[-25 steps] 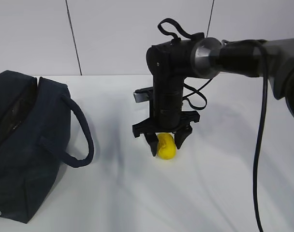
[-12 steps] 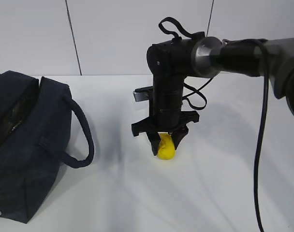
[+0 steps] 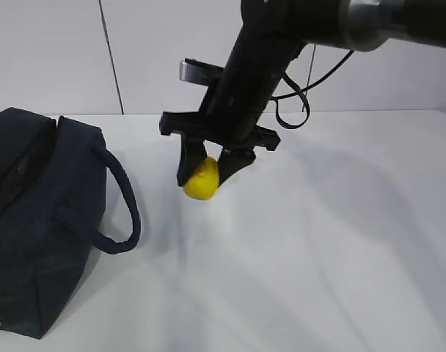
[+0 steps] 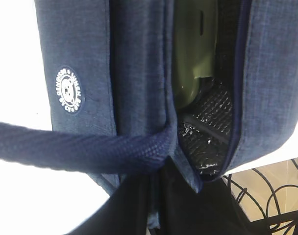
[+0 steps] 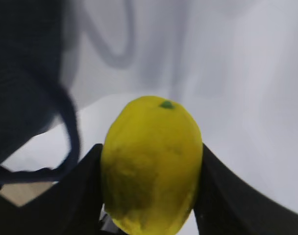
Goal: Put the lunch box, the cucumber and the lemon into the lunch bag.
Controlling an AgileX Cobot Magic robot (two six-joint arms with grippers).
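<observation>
**Ana:** Lemon (image 3: 201, 180) was off the tabletop (image 3: 340, 242) at that point, wasn't it? A second before, it sat on the surface with the right end effector (image 3: 206, 170) standing around it, jaws wider than the fruit.

**Ben:** Yes. The jaws had closed in on both sides of it, roughly half open, and the arm had risen and swung left toward the lunch bag (image 3: 39, 220). In the wrist view the lemon (image 5: 151, 164) filled the gap between the two black fingers (image 5: 78, 196), stem end pointing away, clear of the surface below.

**Ana:** So the pick was done and the carry had begun. Where was the bag?

**Ben:** Far left of the tabletop, well apart from the lemon, one loop handle (image 3: 124, 202) hanging toward it.

**Ana:** And the other arm?

**Ben:** The left end effector wasn't clearly visible, but its wrist camera looked down at the bag's open top (image 4: 208, 112), and it appeared shut on the near handle (image 4: 80, 149), probably holding the mouth open. The lunch box (image 4: 193, 49) with its sage lid already lay inside on the foil lining.

**Ana:** The cucumber?

**Ben:** I couldn't see it anywhere.
</observation>
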